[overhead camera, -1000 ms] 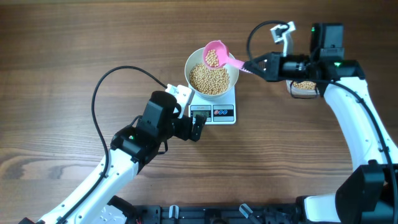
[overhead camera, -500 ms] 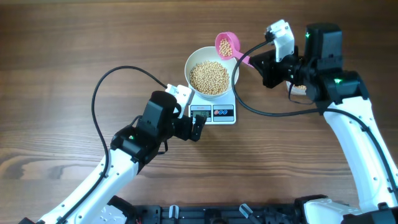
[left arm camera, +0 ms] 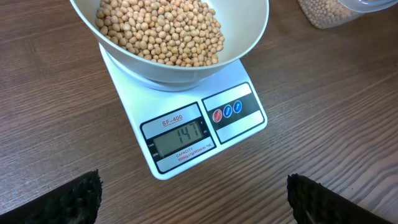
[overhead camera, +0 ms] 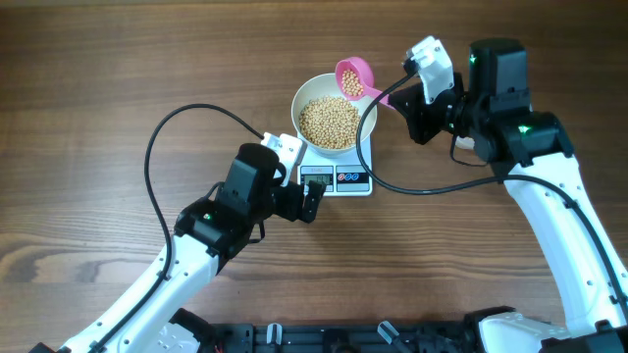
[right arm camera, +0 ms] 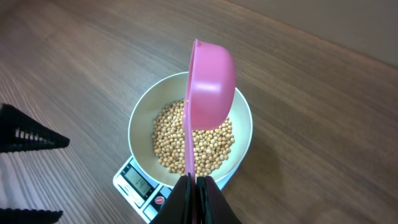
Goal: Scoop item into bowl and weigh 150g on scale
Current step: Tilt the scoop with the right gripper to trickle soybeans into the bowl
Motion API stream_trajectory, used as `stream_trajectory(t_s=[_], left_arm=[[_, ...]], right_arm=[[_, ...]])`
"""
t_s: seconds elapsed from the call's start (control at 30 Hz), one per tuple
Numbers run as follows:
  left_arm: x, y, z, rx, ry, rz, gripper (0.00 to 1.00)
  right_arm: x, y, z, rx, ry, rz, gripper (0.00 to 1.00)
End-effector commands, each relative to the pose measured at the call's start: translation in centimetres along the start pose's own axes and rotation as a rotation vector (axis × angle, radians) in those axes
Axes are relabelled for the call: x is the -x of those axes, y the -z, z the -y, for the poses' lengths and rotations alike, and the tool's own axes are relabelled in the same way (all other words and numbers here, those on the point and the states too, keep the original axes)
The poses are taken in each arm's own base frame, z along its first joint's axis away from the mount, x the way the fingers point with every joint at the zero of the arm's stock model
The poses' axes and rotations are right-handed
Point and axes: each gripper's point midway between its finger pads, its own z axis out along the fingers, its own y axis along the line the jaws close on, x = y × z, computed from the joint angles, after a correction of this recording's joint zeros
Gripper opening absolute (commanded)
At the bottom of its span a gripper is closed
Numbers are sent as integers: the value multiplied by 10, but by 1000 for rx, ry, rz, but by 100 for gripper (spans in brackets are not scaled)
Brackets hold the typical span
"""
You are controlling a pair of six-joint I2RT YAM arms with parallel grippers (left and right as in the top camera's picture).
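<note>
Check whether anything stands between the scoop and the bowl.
Nothing visible does. The right gripper holds the scoop, tipped on edge, right at the rim of the bowl. The bowl is open-topped, with only beans inside.

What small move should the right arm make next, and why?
Probably tip the pink scoop a touch further so only a few beans fall into the bowl: the right tool holds it on edge over the bowl, and the scale reads just under 150.
</note>
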Motion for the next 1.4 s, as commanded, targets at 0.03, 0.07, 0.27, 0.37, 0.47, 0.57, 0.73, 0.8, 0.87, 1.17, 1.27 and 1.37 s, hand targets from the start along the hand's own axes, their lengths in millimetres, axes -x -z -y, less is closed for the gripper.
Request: stream_trajectory(t_s=[0.03,0.07,0.27,0.37,0.47,0.57,0.73,0.8,0.87,1.17,1.27,1.37], left_arm=[[-3,-2,3,-16,-24,-10,100],[-3,-2,3,-16,-24,-10,100],[-3,-2,3,-16,-25,-10,100],[-3,-2,3,-16,-25,-10,100],[-3,-2,3,-16,-24,-10,100],[-3,-2,3,-16,-25,-10,100],[-3,-2,3,-16,-24,-10,100],[-3,-2,3,-16,-24,-10,100],[-3,-2,3,-16,-24,-10,100],[-3,-2,3,-16,-24,-10,100],[-3,-2,3,-16,-24,-10,100],[-3,-2,3,-16,-24,-10,100]], right_arm=[[-3,-6,3,-4,51,-13,4],[-4,-7,3,-2,49,-18,4],[-12,-16,6,7,76,-48,4],[-14,-19,5,14,85,-56,4],[-16,-22,-1,27,116,-65,4],[-22,-27,-1,-11,160,-106,4],[-22,-30,-5,-24,202,-120,4],[-22,-30,-6,-22,197,-120,4],[-22,-30,-6,-22,197,-121,4],[-18,-31,-4,-35,211,-107,4],[-17,-31,-7,-27,208,-102,4],[-17,-32,-12,-17,191,-101,4]])
